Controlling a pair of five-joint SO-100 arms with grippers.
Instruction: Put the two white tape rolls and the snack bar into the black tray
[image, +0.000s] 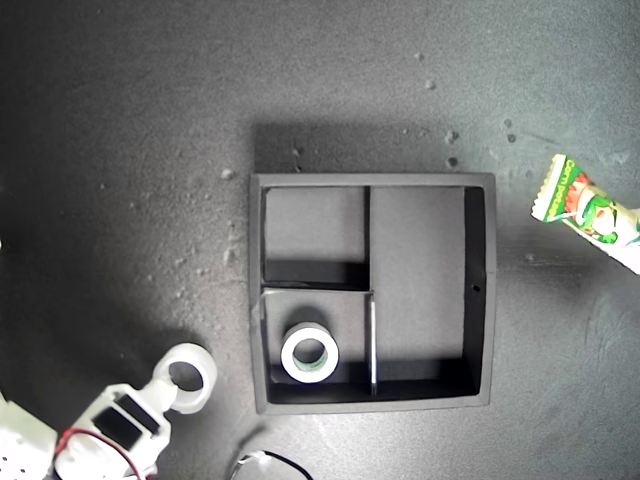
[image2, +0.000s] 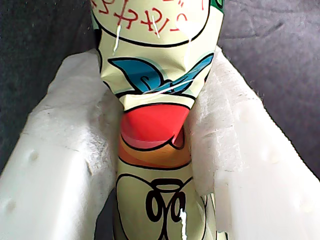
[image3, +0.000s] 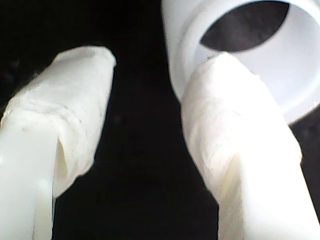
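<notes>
The black tray (image: 370, 181) sits mid-table in the exterior view. One white tape roll (image: 310, 353) with a greenish inner rim lies flat in its small compartment nearest the view's bottom. The other white tape roll (image: 187, 377) (image3: 280, 55) rests on the table left of the tray, at the tip of my second arm (image: 115, 425). My second gripper (image3: 155, 57) is open, one padded finger (image3: 235, 130) against that roll's rim, nothing between the fingers. The snack bar (image: 590, 212) (image2: 155, 130) pokes in at the exterior view's right edge, pinched by my first gripper (image2: 155, 65).
Pale crumbs dot the dark table around the tray (image: 230, 250). Red and black wires (image: 95, 445) run along my second arm, and a thin cable (image: 265, 462) loops at the exterior view's bottom edge. The first arm itself is outside the exterior view.
</notes>
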